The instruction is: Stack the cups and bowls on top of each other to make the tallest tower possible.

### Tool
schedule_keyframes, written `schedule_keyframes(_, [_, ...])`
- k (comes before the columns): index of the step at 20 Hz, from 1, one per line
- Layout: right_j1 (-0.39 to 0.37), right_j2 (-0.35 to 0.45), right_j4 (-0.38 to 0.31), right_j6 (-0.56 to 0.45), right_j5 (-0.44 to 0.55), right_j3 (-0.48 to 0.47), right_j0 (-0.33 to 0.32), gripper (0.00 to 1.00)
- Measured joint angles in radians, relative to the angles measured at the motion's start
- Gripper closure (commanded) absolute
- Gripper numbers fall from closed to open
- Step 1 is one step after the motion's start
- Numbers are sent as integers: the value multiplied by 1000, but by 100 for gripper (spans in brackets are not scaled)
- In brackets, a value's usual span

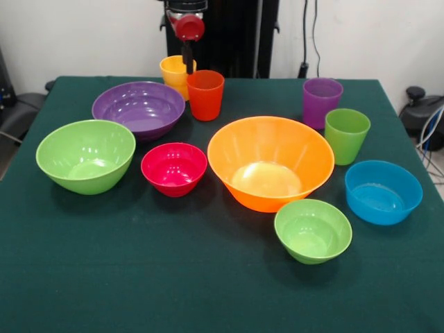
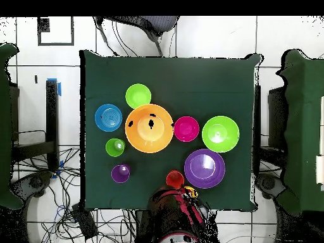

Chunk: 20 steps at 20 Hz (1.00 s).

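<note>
Nothing is stacked yet; every piece stands alone on the counter (image 1: 208, 291), so the whole tower remains to build. In the front view, left to right: the big light green bowl (image 1: 85, 155), the purple bowl (image 1: 139, 109), the magenta-red bowl (image 1: 173, 168), a yellow cup (image 1: 172, 72) touching an orange-red cup (image 1: 205, 94), the biggest orange bowl (image 1: 270, 163), the small green bowl (image 1: 313, 230), a purple cup (image 1: 322, 101), a green cup (image 1: 346, 134) and the blue bowl (image 1: 383, 191). The pincer (image 1: 187, 64) hangs above the two cups; whether it is open cannot be told. Dark green cloth covers the counter; white walls and cables lie behind.
</note>
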Motion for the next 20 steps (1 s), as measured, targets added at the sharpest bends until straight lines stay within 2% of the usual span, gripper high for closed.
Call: schedule_keyframes(20, [-6, 21, -49, 0, 25, 21, -4, 0])
